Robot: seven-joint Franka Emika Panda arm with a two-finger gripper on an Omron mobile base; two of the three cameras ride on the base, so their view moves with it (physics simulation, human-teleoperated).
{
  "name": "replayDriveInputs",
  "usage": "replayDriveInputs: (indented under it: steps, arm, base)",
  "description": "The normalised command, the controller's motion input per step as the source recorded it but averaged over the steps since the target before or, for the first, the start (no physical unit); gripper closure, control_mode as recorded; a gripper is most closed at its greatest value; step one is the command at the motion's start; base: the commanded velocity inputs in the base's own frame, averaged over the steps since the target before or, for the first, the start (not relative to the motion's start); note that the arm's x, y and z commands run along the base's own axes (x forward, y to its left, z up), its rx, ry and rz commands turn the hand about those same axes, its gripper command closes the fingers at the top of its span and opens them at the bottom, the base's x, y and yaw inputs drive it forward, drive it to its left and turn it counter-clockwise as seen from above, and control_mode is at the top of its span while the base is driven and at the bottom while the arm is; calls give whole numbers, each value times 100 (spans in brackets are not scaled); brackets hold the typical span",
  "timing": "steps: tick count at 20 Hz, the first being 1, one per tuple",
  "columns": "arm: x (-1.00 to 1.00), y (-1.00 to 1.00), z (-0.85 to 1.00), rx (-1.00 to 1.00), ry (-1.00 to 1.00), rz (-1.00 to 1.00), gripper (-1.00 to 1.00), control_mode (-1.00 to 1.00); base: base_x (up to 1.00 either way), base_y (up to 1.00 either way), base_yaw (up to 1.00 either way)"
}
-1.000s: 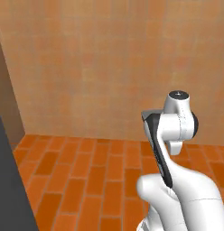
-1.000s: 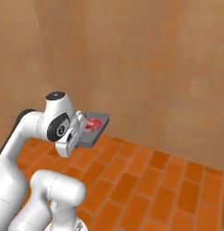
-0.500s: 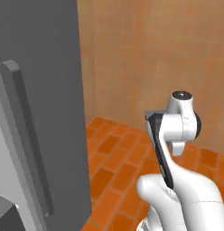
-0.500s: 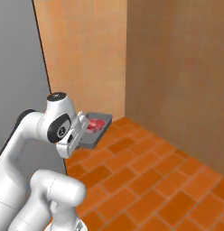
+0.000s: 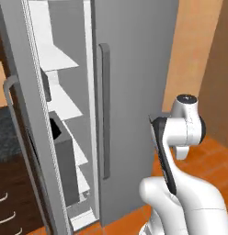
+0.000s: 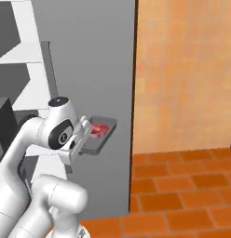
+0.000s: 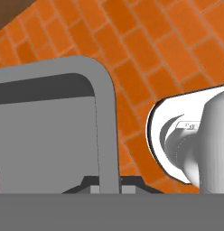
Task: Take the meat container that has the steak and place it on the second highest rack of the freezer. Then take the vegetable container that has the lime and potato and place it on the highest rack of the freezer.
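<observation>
- Carrying the meat container [image 6: 99, 135] pinched in the gripper [image 6: 85, 134], you risk tilting it and sliding the steak [image 6: 100, 129] off
- You risk clipping the freezer [image 5: 65, 114] door edge while swinging left toward the second highest rack [image 5: 67, 98]

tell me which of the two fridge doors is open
The left door, the freezer's, swung toward the camera in the left base view so the white shelves behind it show. The right door, with its vertical handle, is flat and closed.

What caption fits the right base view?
Pincer shut on grey meat container with steak, beside the open freezer.
</observation>
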Motion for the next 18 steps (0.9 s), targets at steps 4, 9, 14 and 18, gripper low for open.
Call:
replayDriveInputs:
  steps: [4,9,14,18]
  arm:
    - [0,0,0,0,0,0,100,100]
    - [0,0,0,0,0,0,100,100]
    - [0,0,0,0,0,0,100,100]
    - [0,0,0,0,0,0,100,100]
  base:
    - [1,-8,88]
    - [8,-8,85]
    - [24,-11,67]
    - [47,-33,15]
